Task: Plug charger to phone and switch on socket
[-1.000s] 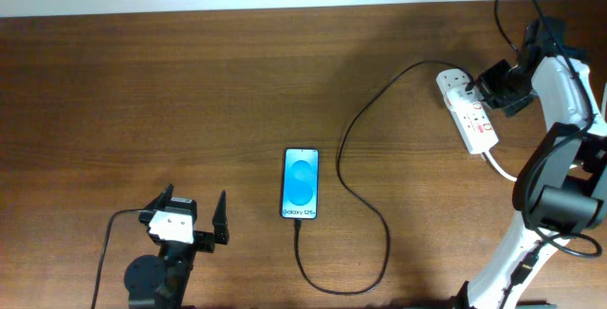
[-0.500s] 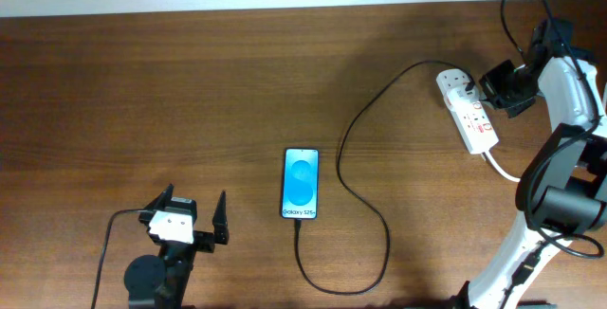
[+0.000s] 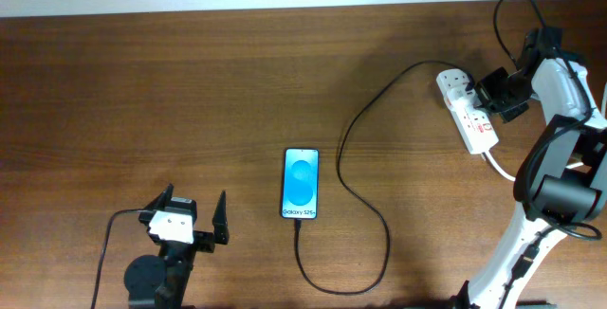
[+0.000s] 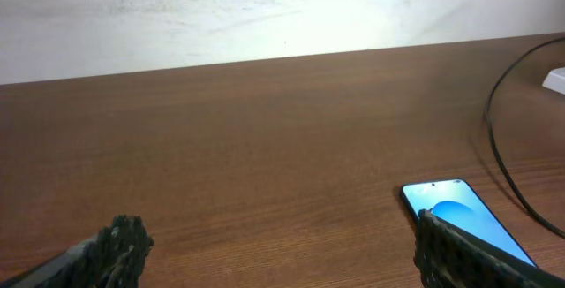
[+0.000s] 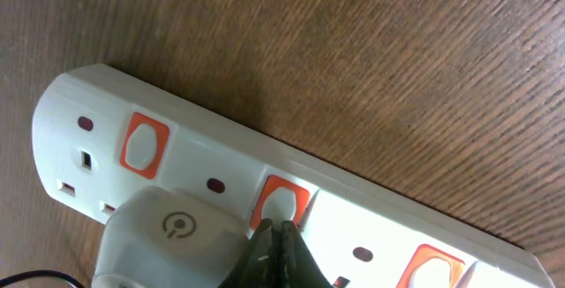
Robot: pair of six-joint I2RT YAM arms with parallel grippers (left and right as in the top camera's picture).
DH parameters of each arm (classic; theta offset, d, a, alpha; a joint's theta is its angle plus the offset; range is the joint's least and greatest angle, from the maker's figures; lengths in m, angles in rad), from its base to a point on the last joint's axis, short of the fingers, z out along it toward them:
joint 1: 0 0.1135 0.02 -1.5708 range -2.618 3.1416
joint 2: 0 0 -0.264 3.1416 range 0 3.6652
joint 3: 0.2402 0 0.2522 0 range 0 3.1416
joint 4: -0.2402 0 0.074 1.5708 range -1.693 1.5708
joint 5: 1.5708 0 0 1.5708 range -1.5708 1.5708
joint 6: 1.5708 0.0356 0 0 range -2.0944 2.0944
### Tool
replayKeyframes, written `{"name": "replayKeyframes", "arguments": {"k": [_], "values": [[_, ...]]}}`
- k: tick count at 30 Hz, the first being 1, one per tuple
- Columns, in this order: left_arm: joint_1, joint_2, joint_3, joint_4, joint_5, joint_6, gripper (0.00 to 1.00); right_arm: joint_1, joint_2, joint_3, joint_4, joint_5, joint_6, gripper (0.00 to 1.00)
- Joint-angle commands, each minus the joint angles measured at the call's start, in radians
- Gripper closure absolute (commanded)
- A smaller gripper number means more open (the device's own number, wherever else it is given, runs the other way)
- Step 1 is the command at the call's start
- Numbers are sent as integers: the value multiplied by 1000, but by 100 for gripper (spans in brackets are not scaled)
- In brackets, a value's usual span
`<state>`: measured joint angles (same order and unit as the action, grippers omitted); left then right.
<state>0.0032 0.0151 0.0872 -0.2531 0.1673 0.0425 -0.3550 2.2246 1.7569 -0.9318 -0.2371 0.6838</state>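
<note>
The phone [image 3: 301, 183] lies face up mid-table, its blue screen lit; it also shows in the left wrist view [image 4: 466, 218]. The thin black charger cable [image 3: 353, 129] runs from the phone's near end in a loop up to a white plug [image 5: 168, 235] seated in the socket [image 3: 468, 112] at the far right. My right gripper [image 5: 276, 226] is shut, its tips touching the socket's second red switch [image 5: 281, 203]. My left gripper [image 3: 194, 210] is open and empty at the near left, well left of the phone.
The socket's thick white cord [image 3: 500, 166] leaves its near end toward the right arm's base. A pale wall [image 4: 265, 5] runs along the table's far edge. The wooden table [image 3: 171, 91] stretches across the middle and left.
My right gripper has shifted slightly over the socket, staying by its switches. The left arm, phone and cable have not moved.
</note>
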Motion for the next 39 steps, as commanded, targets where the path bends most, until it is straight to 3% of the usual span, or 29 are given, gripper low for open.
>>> {"name": "replayKeyframes", "arguments": {"k": [1, 6, 22, 39], "values": [[6, -3, -7, 3, -7, 11, 1, -22, -89, 13, -14, 41, -13, 96], [6, -3, -7, 3, -7, 11, 1, -40, -253, 13, -14, 129, -29, 96], [6, -3, -7, 3, -7, 11, 1, 9, -78, 8, -35, 46, -28, 96], [6, -3, -7, 3, -7, 11, 1, 9, -31, 8, -14, 0, -28, 96]]}}
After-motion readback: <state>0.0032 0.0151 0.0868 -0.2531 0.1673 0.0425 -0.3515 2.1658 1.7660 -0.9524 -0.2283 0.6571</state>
